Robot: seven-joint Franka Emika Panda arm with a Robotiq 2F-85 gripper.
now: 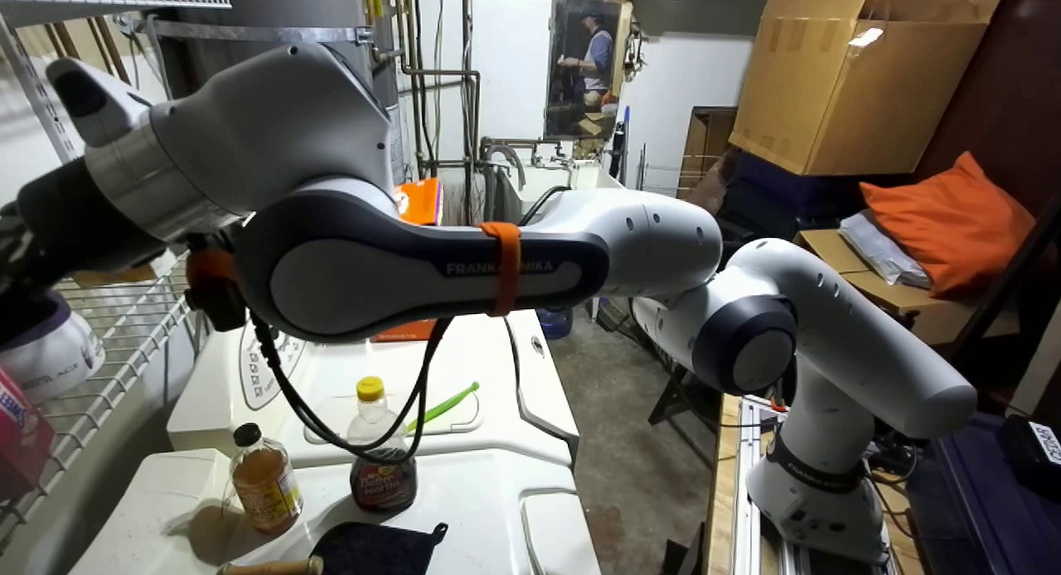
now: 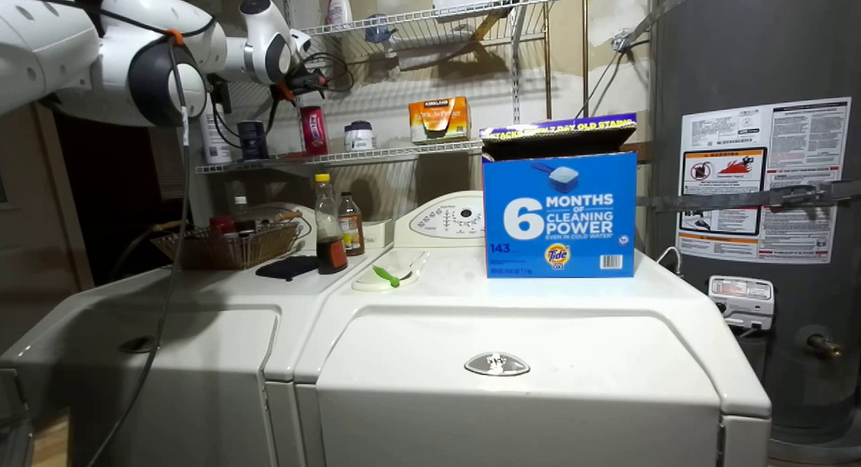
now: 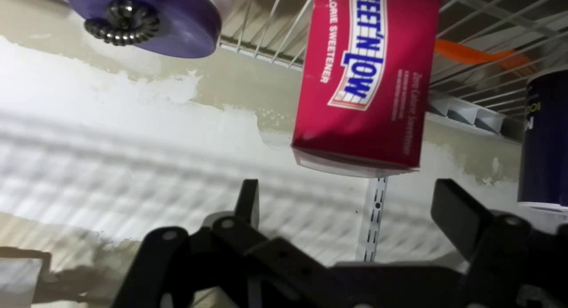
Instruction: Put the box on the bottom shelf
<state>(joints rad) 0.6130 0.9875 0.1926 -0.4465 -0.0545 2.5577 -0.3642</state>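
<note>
Two white laundry machines [image 2: 511, 406] fill the lower part of my feed in an exterior view, side by side, with a strapped grey water heater [image 2: 746, 63] standing at the picture-right end. My Franka arm [image 1: 390, 285] reaches across above them to the wall. Along that wall runs the bottom shelf [image 2: 390, 152], a white wire grid, with the upper wire tier [image 2: 403, 16] over it. On the machines' tabletop [image 2: 451, 272] I have a blue-fronted Tide box [image 2: 558, 218], its top flap raised, and, well apart from it towards picture left, a basket [image 2: 235, 248]. A yellow-orange Kirkland carton [image 2: 438, 117] sits on the bottom shelf. My hand [image 3: 350, 206] has its two fingers spread wide and grips nothing. A yellow-capped syrup bottle [image 1: 385, 484] stands on the tabletop near a black-capped amber bottle [image 1: 267, 484]. The Sweet'N Low box [image 2: 314, 130], the one I am tasked with, stands upright on the bottom shelf, near my hand; in the wrist view it shows clear of both fingers. It is between a purple-lidded white tub [image 2: 358, 138] and a dark blue canister [image 3: 546, 144]. An orange utensil [image 3: 466, 54] lies on the wires between box and canister.
</note>
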